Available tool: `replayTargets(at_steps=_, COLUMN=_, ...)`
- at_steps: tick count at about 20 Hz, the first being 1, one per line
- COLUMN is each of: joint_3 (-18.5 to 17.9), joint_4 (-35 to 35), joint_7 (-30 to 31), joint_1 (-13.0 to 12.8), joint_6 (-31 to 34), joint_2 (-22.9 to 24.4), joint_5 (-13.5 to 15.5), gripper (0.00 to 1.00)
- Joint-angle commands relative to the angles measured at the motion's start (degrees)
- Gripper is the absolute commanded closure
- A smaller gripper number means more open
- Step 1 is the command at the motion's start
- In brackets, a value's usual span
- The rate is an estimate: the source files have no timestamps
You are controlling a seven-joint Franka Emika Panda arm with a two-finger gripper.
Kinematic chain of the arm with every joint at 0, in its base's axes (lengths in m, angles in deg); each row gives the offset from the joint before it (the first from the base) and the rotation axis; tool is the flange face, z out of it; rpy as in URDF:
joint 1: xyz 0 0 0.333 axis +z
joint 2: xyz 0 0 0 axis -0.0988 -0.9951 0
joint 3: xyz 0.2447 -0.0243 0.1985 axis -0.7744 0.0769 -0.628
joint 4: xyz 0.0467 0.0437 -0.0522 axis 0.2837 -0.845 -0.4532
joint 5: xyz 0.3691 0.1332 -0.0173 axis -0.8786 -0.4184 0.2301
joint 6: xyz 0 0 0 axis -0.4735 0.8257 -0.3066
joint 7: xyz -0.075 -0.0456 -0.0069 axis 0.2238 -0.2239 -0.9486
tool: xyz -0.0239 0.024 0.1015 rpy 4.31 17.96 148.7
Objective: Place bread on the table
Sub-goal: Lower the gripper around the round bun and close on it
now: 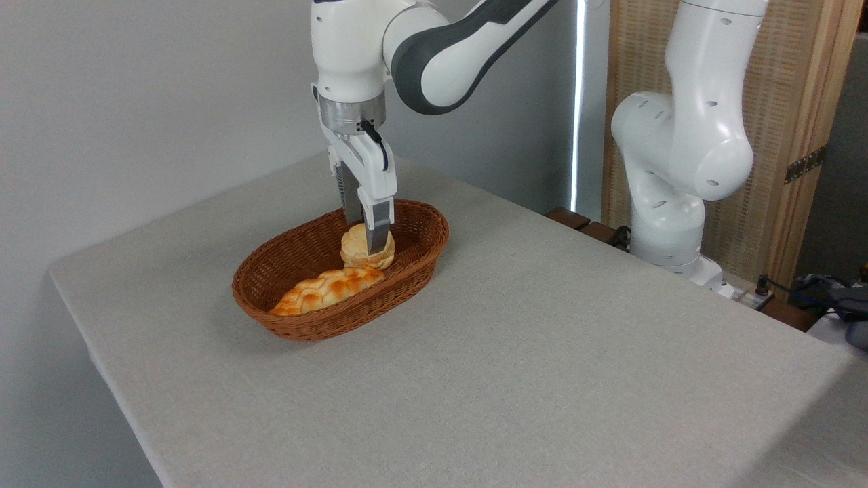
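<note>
Camera view: gripper (pixel 367 237) down in basket (pixel 271 274), fingers astride bun (pixel 359 256), grasping it for lift, whether grip has closed unclear; bun beside braided loaf (pixel 325 289), not yet on tabletop (pixel 542 352); grasp from above clears basket rim

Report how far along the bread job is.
Done: the gripper has reached into the oval brown wicker basket, its fingers straddling the small round pale golden bun. In hand: grasping it; whether the grip has closed is unclear. Left: lifting the bun out, away from the braided orange-glazed loaf, onto the light grey-beige table.
</note>
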Motion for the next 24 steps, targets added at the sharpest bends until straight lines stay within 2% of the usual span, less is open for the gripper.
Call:
replayTargets(at_steps=1, joint_3=-0.02, joint_4=-0.62, joint_7=-0.41, joint_1=-0.34, joint_6=-1.5, joint_2=0.14, joint_5=-4.26, gripper=0.0)
replayTargets(at_steps=3, joint_3=0.59, joint_4=-0.62, joint_7=-0.41, joint_1=-0.34, joint_6=-1.5, joint_2=-0.03, joint_5=-6.12, gripper=0.0)
replayTargets(at_steps=14, joint_3=1.12, joint_4=-0.62, joint_7=-0.41, joint_1=-0.6, joint_6=-1.5, joint_2=-1.87, joint_5=-6.47, gripper=0.01)
replayTargets(at_steps=15, joint_3=1.12, joint_4=-0.62, joint_7=-0.41, joint_1=-0.78, joint_6=-1.5, joint_2=-2.05, joint_5=-6.47, gripper=0.11)
replayTargets(at_steps=16, joint_3=1.12, joint_4=-0.62, joint_7=-0.41, joint_1=-0.78, joint_6=-1.5, joint_2=-2.23, joint_5=-6.47, gripper=0.28)
replayTargets(at_steps=18, joint_3=1.12, joint_4=-0.62, joint_7=-0.41, joint_1=-0.69, joint_6=-1.5, joint_2=-2.32, joint_5=-6.39, gripper=0.51)
replayTargets(at_steps=20, joint_3=1.12, joint_4=-0.62, joint_7=-0.41, joint_1=-0.69, joint_6=-1.5, joint_2=-2.32, joint_5=-6.39, gripper=0.63)
replayTargets(at_steps=24, joint_3=1.12, joint_4=-0.62, joint_7=-0.41, joint_1=-0.69, joint_6=-1.5, joint_2=-2.32, joint_5=-6.39, gripper=0.65)
